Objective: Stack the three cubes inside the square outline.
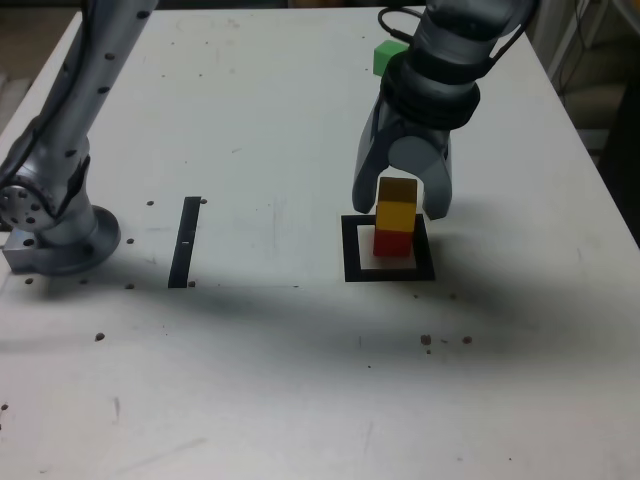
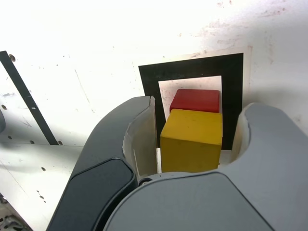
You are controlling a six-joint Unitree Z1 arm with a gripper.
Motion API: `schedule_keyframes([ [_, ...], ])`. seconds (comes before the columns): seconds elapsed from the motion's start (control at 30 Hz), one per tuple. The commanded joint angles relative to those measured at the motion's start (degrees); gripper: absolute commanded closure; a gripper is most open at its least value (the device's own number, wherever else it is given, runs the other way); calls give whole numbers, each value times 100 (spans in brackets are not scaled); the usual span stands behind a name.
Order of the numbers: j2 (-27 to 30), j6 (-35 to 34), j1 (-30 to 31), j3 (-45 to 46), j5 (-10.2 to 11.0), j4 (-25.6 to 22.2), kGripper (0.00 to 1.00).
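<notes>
On the wide white table (image 1: 300,390) with lots of free room, the matte yellow cube (image 1: 396,205) sits straight on the matte red cube (image 1: 393,243) inside the thick black square outline (image 1: 352,250), between the grey gripper's (image 1: 400,203) open jaws, maybe not touching.

No text, label, brand or number seems readable on anything in either view.

A thin black strip (image 1: 186,241) lies on the speckled white table (image 1: 280,380).
</notes>
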State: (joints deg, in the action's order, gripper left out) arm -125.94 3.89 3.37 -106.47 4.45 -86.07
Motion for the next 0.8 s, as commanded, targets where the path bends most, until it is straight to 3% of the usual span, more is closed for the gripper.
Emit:
schedule_keyframes([
  [0.0,7,7,-10,17,4,9,1],
  [0.37,353,99,-290,107,209,-37,1],
  [0.77,432,1160,-1599,205,383,-70,1],
])
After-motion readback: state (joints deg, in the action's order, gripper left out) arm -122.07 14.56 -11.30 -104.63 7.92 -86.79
